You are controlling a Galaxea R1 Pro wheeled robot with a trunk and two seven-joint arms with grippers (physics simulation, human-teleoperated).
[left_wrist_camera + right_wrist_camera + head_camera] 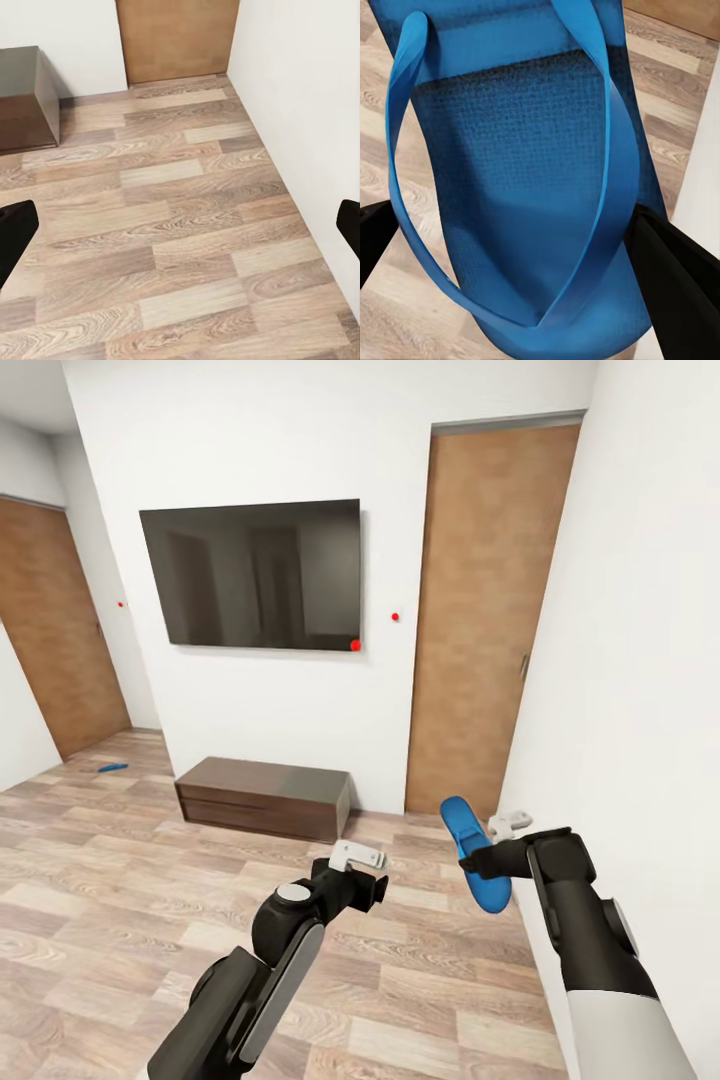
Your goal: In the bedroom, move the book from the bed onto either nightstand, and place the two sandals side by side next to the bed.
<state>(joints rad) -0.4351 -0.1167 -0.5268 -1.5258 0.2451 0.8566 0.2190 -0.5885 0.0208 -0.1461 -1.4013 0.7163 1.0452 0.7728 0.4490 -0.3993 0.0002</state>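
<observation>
Your right claw [478, 860] is gripping one blue sandal [474, 852]. Your left claw [362, 857] is open and holds nothing. The other sandal [112, 767] lies far left on the floor [130, 880].

Wood-plank floor [150, 880] spreads below my grippers. On it, ahead of my left gripper [365, 857] against the wall, sits a low dark cabinet [265, 797]; far off to that gripper's left lies a blue sandal [112, 767]
</observation>
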